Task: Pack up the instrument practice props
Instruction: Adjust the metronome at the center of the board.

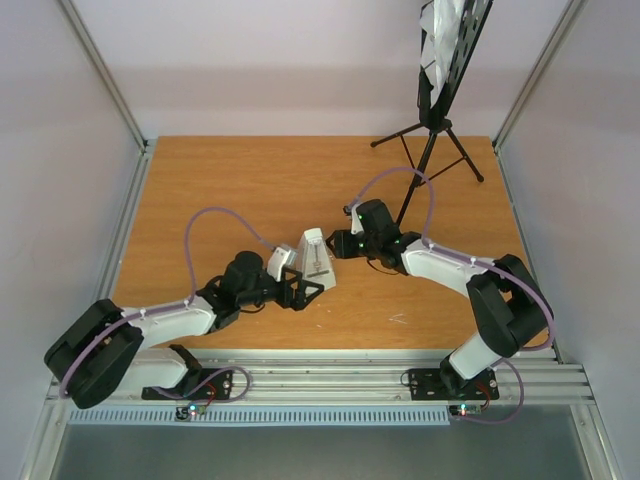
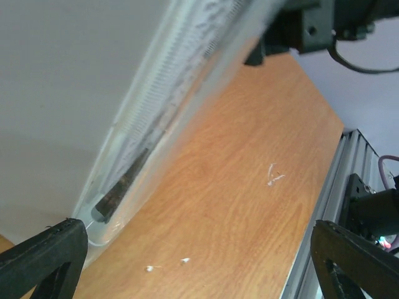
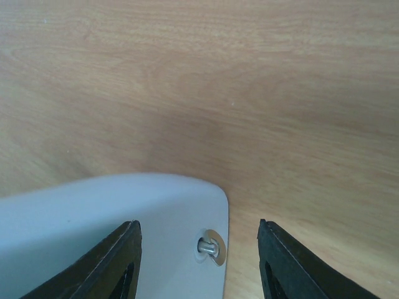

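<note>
Near edge, centre of the wooden worktop [image 1: 250, 190]: left claw [image 1: 303, 292], jaws fully apart and holding nothing, just near-left of the upright small white pyramid-shaped metronome [image 1: 314, 258]. Right claw [image 1: 345, 243], jaws parted, flanks its right side. Tall black tripod music stand [image 1: 432, 130]: far-right corner.

Lab cell: aluminium frame [image 1: 330, 378], white panels [image 1: 280, 60]

Wears white shells on the left arm [image 1: 170, 320] and right arm [image 1: 445, 265], bulky black housings at the joints; trails a looping purple-grey cable [image 1: 213, 210] (one per arm); ends in matte black fingers [image 2: 43, 255]; sits on black base plates [image 1: 190, 385] with tiny green and red lights [image 1: 186, 410].
</note>
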You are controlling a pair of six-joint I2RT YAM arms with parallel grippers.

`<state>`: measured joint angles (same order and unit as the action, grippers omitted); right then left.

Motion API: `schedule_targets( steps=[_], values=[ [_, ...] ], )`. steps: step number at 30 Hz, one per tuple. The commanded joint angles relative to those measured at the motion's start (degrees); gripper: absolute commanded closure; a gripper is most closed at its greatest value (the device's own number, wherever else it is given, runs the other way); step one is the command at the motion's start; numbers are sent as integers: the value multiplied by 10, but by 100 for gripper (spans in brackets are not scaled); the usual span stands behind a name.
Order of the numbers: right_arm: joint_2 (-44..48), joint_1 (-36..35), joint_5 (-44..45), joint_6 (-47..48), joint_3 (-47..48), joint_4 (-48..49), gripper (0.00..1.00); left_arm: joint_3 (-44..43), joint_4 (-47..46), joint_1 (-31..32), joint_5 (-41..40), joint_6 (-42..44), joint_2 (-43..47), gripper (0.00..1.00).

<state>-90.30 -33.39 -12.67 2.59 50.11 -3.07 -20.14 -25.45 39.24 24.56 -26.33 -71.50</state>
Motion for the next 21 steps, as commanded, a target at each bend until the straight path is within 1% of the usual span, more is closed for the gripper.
schedule_targets(
  steps=[1, 4, 7, 10, 13, 16, 18, 21],
  values=[
    [-1, 11, -5, 28, 19, -7, 47, -25, -16, 43, -46, 3, -8, 2],
    [11, 26, -3, 28, 10, -9, 47, -35, -9, 63, -64, 6, -15, 2],
    [32, 43, -1, 32, -2, -16, 47, -45, 28, 68, -93, 20, -16, 2],
    [63, 51, 11, 46, -12, -38, 46, -29, 68, 69, -155, 32, 21, 2],
    [96, 54, 23, 56, -18, -61, 44, -16, 126, 68, -213, 47, 76, 1],
    [126, 55, 23, 58, -30, -71, 43, 0, 158, 69, -244, 59, 112, 1],
    [147, 55, 23, 56, -39, -74, 42, 17, 135, 69, -267, 63, 108, 1],
    [191, 54, 30, 55, -59, -82, 40, 32, 58, 68, -250, 72, 57, 1]
  ],
)
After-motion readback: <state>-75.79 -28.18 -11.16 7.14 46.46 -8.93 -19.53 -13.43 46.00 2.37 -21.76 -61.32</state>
